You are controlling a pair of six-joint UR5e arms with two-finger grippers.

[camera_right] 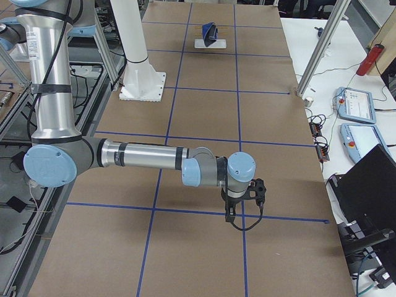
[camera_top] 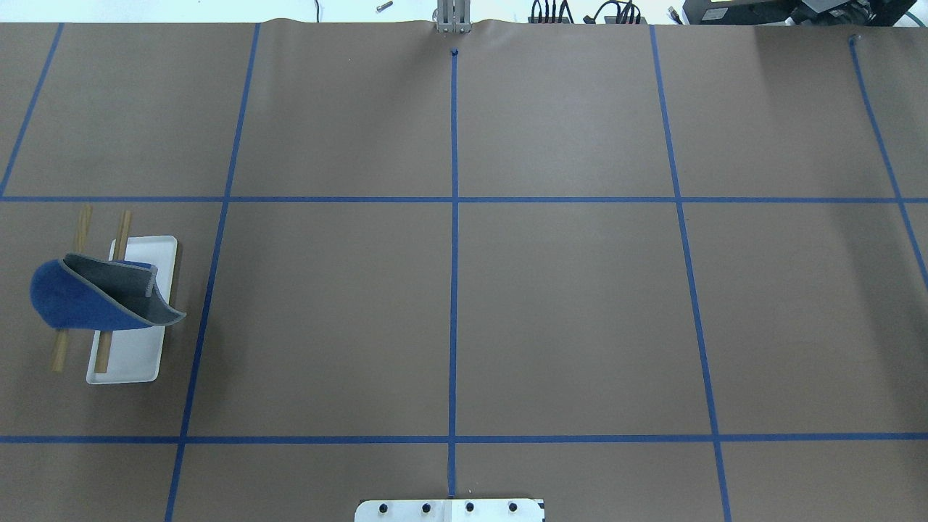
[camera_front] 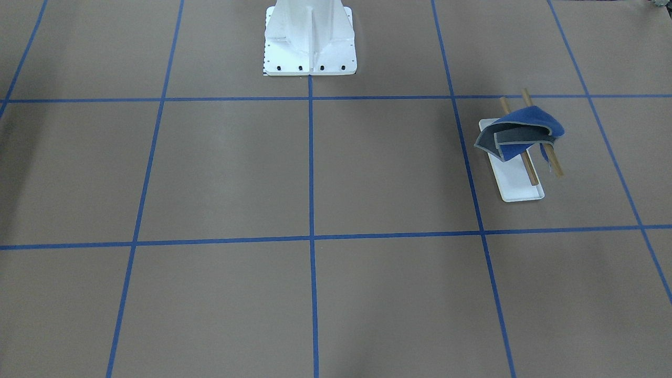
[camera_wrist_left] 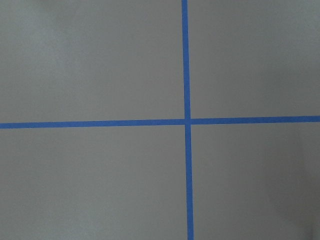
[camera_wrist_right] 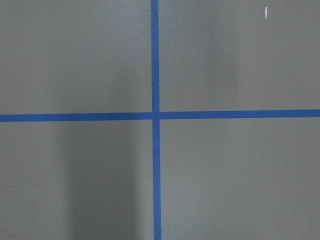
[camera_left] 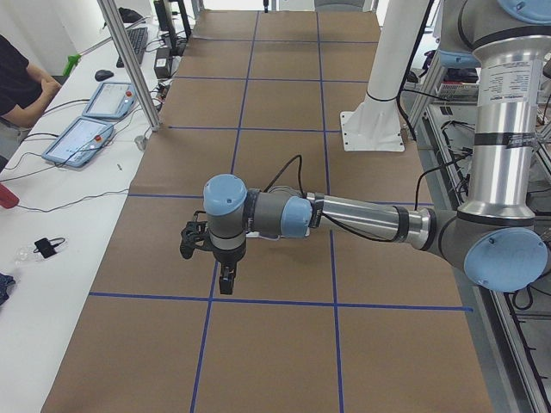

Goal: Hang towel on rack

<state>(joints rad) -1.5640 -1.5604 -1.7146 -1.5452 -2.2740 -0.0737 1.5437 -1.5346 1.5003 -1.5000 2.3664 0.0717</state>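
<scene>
The towel (camera_front: 525,131) lies draped over the two wooden rods (camera_front: 531,170) of the rack (camera_front: 517,188), blue side up with its grey side folded open. In the overhead view the towel (camera_top: 87,297) sits across the rods (camera_top: 83,221) above the white tray base (camera_top: 130,362) at the table's left. It shows far off in the exterior right view (camera_right: 210,31). My left gripper (camera_left: 225,280) shows only in the exterior left view, pointing down over the table. My right gripper (camera_right: 230,212) shows in the exterior right view, and its fingertips at the top edge of the exterior left view. I cannot tell whether either is open or shut. Neither touches the towel.
The large white bolted pedestal (camera_front: 310,42) stands at the robot's side of the table (camera_top: 449,510). Blue tape lines grid the brown table. Both wrist views show only bare paper and a tape crossing. An operator's desk with tablets (camera_left: 86,129) is beside the table.
</scene>
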